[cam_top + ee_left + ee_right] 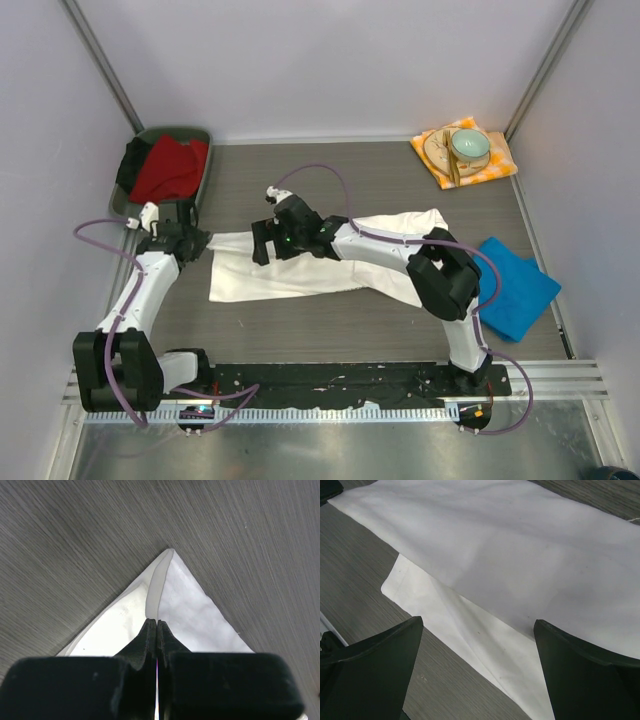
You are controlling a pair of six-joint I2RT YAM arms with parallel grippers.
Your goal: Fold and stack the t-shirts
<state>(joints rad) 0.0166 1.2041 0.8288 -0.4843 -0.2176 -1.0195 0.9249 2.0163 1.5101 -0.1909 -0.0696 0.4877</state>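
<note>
Pincers are both sitting at the white t-shirt [250, 282], which is lying spread out in the middle of the table [330, 180]. The left pincer [156, 622] is clamping, fingers together, on a corner at the shirt's left edge. The right pincer [477, 625] is hanging over the cloth with its fingers wide apart, holding nothing. The bright blue t-shirt [515, 285] is lying folded near the table's right edge, apart from the white one.

green bin [180, 130] far left corner; checked napkin [501, 168] far right, plate [437, 151], teal bowl [470, 145], chopsticks [452, 162] on it.
</note>
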